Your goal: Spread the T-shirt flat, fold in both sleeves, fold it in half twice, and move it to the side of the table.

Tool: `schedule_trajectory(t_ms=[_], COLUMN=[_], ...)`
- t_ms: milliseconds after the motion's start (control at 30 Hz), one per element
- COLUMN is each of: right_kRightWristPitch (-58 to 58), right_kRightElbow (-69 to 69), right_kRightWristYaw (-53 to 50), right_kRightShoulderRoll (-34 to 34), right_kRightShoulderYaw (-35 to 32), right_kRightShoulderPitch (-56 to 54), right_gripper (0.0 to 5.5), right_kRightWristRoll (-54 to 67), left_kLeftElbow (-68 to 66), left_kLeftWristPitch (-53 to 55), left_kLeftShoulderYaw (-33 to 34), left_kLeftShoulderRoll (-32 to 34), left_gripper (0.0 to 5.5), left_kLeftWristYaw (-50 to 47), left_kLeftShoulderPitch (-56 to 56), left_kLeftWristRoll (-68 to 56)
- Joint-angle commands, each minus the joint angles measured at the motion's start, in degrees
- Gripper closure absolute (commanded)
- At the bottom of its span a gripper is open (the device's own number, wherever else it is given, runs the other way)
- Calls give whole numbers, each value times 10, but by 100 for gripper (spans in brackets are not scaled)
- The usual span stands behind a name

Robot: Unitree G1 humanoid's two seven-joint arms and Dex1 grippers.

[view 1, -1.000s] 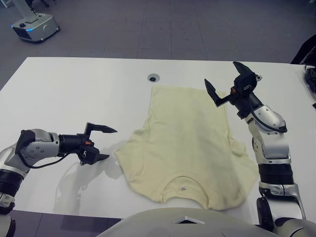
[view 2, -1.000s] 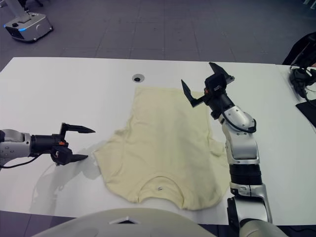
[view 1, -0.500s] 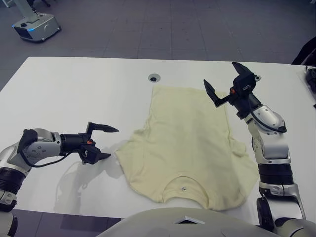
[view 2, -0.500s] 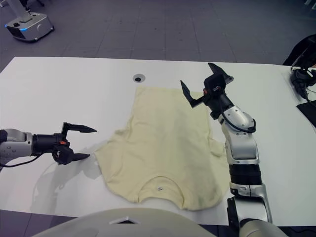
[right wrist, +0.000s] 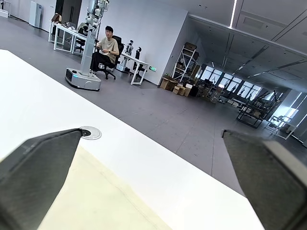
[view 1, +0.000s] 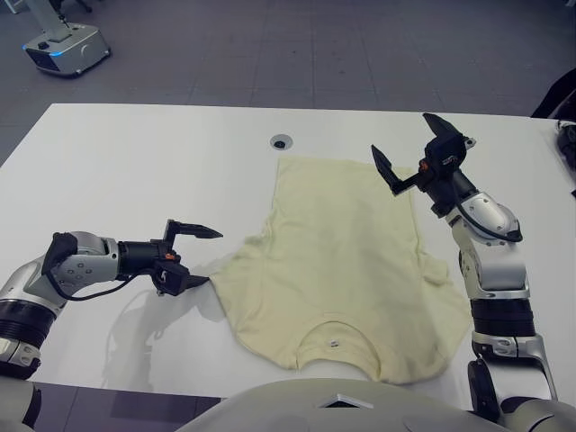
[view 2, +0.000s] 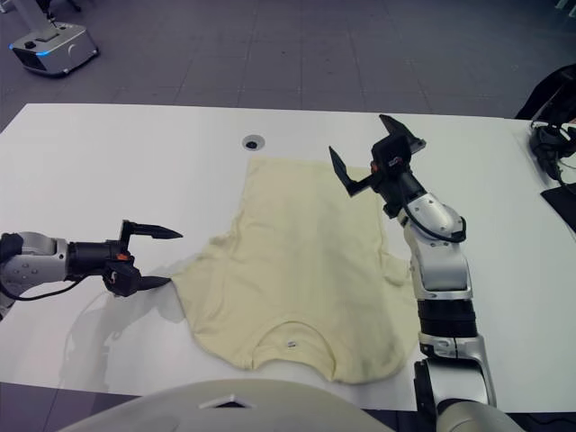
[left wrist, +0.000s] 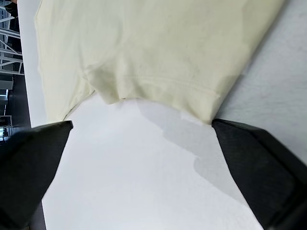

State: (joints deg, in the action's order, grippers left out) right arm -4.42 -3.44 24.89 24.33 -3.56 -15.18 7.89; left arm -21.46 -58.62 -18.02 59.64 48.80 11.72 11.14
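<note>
Yellow T-shirt [view 1: 342, 261] spread near counter's [view 1: 135, 162] front edge, left gripper [view 1: 213, 256] wide at its sleeve [view 1: 236, 263], right gripper [view 1: 399, 132] wide above hem [view 1: 333, 163]

The T-shirt [view 1: 337, 261] is plain pale yellow, unpatterned; the table [view 1: 135, 171] is white. The left gripper [view 1: 213, 257] and right gripper [view 1: 400, 133] are black with small orange-red accents.

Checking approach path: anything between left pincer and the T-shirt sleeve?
Only bare white table, per left wrist view; left pincer nearly at the pale yellow T-shirt sleeve.
</note>
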Motion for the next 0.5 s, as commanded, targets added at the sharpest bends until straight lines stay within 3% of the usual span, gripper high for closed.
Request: schedule_trajectory(t_ms=[33, 100, 500], right_kRightWristPitch=[-4, -3, -6], right_kRightElbow=[-5, -4, -8], right_kRightWristYaw=[-1, -2, -4], right_kRightShoulderRoll=[-2, -2, -2], right_kRightShoulderYaw=[2, 1, 2], right_kRightShoulderPitch=[3, 3, 4], right_gripper=[12, 12, 10], right_kRightWristRoll=[-4, -4, -4], left_kLeftElbow=[-7, -11, -20], left_kLeftWristPitch=[11, 9, 2], left_kLeftShoulderYaw=[-31, -34, -49], left_kLeftShoulderRoll=[-14, -13, -10], left_gripper=[10, 10, 234], left_kLeftWristYaw=[17, 18, 18], left_kLeftShoulderPitch=[-14, -11, -14], left_kLeftWristRoll=[35, 34, 35])
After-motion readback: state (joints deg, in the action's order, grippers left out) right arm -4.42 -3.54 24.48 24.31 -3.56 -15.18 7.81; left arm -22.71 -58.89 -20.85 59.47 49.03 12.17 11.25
